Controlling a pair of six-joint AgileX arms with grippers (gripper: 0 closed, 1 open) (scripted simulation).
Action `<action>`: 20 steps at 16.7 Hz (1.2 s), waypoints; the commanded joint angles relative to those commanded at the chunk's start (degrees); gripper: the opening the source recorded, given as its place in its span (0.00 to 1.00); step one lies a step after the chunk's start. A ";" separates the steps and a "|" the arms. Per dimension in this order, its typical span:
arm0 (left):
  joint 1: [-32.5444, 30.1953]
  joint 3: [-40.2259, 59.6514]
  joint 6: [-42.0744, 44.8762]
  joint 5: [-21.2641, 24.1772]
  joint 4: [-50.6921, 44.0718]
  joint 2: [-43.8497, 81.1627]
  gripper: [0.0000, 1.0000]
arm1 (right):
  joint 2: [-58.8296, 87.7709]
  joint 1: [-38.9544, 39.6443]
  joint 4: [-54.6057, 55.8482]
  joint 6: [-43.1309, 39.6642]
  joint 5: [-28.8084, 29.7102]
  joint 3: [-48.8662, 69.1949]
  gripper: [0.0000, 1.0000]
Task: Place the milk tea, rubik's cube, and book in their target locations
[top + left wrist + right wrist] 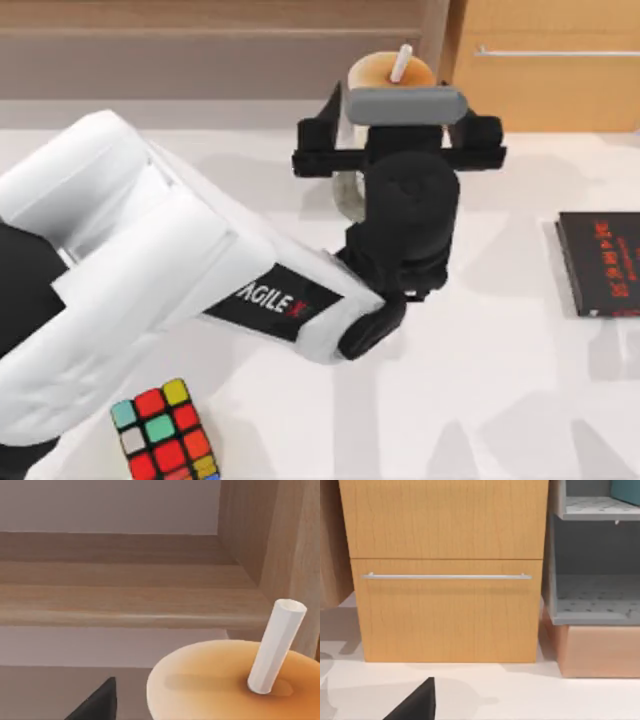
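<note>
The milk tea [385, 70] stands at the back middle of the table, its orange-beige lid and white straw [272, 650] close under the left wrist camera. My left gripper [398, 118] straddles the cup, open, with a gap between one dark finger [97, 705] and the lid. Near the front left edge lies the rubik's cube [165, 432]. The black red-lettered book [600, 262] lies flat at the right edge. A teal-blue corner [626, 491] shows on an upper grey shelf; I cannot tell whether it is the book. One finger [417, 702] of my right gripper points at the cabinet.
A wooden cabinet with a metal drawer handle [445, 576] stands at the back right, next to a grey shelf unit [600, 610]. A wooden ledge [125, 605] runs along the back behind the cup. My left arm's white links [150, 270] cover the table's left half.
</note>
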 joint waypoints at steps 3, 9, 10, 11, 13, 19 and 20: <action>-0.12 -0.18 0.01 -0.13 -0.34 -0.52 1.00 | 0.00 0.00 0.00 0.00 0.00 0.00 1.00; -0.06 -0.13 -2.80 2.66 -5.95 -3.29 1.00 | 0.00 0.00 0.00 0.00 0.00 0.00 1.00; -0.14 -0.25 -4.18 3.96 -8.87 -4.65 1.00 | 0.00 0.00 0.00 0.00 0.00 0.00 1.00; -0.20 -0.41 -5.80 5.47 -12.33 -6.21 1.00 | 0.00 0.00 0.00 0.00 0.00 0.00 1.00; -0.21 -0.82 -9.71 8.99 -20.74 -9.76 1.00 | 0.00 0.00 0.00 0.00 0.00 0.00 1.00; 1.51 -3.03 -25.62 22.24 -54.40 -22.04 1.00 | 0.00 0.00 0.00 0.00 0.00 0.00 1.00; 2.11 -3.53 -28.69 24.61 -60.70 -24.12 1.00 | 0.00 0.00 0.00 0.00 0.00 0.00 1.00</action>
